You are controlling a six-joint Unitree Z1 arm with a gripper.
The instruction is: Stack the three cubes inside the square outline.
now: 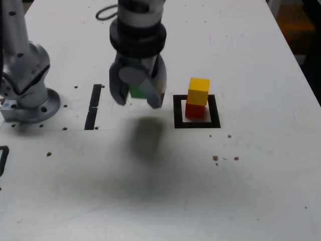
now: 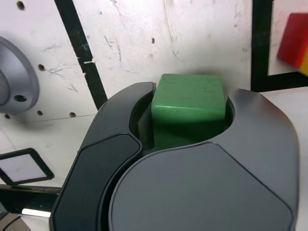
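The yellow cube (image 1: 199, 90) rests on the red cube (image 1: 195, 110), both inside the black square outline (image 1: 196, 124) at the table's middle. My gripper (image 1: 136, 98) hangs above the table, off to the exterior view's left of that stack, shut on the green cube (image 1: 136, 92). In the wrist view the green cube (image 2: 188, 109) sits clamped between the dark jaws, with the red cube (image 2: 293, 40) and part of the outline (image 2: 260, 48) showing at the frame's edge.
The arm's grey base (image 1: 27, 85) stands at the exterior view's left. A straight thin black strip (image 1: 94, 106) lies between it and my gripper. A partial black outline (image 1: 3, 159) sits at the left edge. Small holes dot the white table (image 1: 200, 191).
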